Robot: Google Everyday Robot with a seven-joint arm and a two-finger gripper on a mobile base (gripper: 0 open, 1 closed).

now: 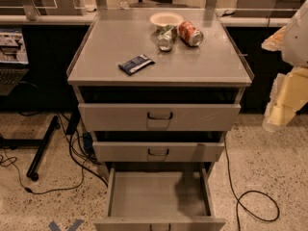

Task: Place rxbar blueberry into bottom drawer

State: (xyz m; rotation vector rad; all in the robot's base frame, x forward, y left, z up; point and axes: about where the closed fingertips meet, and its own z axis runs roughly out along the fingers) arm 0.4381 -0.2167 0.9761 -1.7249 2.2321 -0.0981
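Cabinet top (202,61): bar (136,64) seen well left of gripper (279,114), untouched; btm drawer (159,196) found open, below-left. Gripper is open.

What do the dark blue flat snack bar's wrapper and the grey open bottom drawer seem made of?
The dark blue snack bar: probably printed plastic or foil film, thin and flat. The grey bottom drawer: likely painted sheet metal, matte, with thin walls. The gripper hangs at the right edge, beside the cabinet, touching neither.
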